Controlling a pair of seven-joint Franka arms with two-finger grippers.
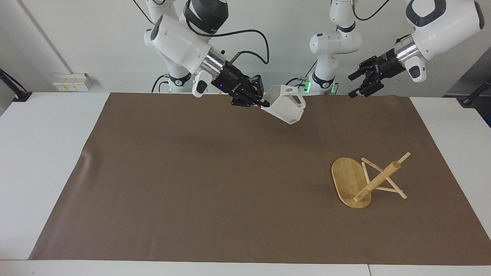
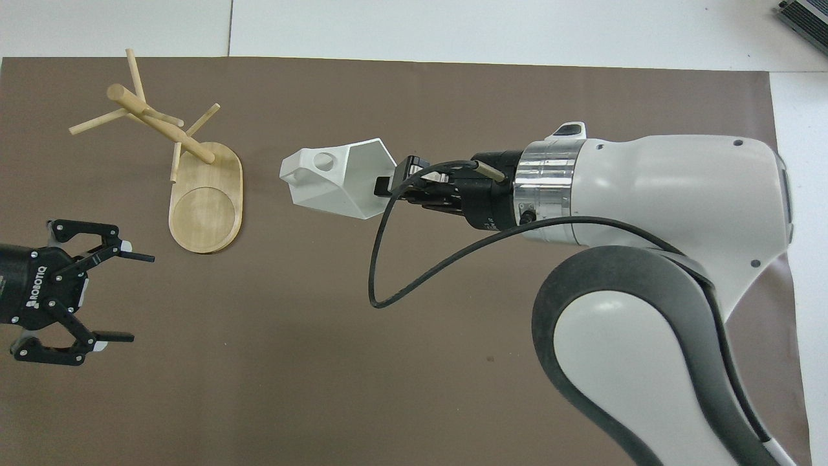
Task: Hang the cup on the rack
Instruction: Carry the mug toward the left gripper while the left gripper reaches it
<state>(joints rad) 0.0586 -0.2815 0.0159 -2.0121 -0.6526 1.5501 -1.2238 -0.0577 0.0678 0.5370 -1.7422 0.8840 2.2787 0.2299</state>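
Cup [image 1: 284,108] up in the air, pinched at its rim by the right gripper [image 1: 264,103], over the mat's robot-side middle. Rack [image 1: 366,181] well apart, toward the left arm's end, all pegs bare. Left gripper [image 1: 360,82] spread wide, empty, moving in. Carry and hanging remain.

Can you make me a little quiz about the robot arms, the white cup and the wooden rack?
1. True or false: the cup is standing on the brown mat.
2. Which gripper holds the cup? A) the left gripper B) the right gripper C) neither
3. Fill in: the rack stands at the ___ arm's end of the table.

Key
1. False. It is up in the air, tilted, and held by its rim.
2. B. The left gripper is open and holds nothing, in the air near the rack.
3. Left. No cup hangs on its pegs yet.
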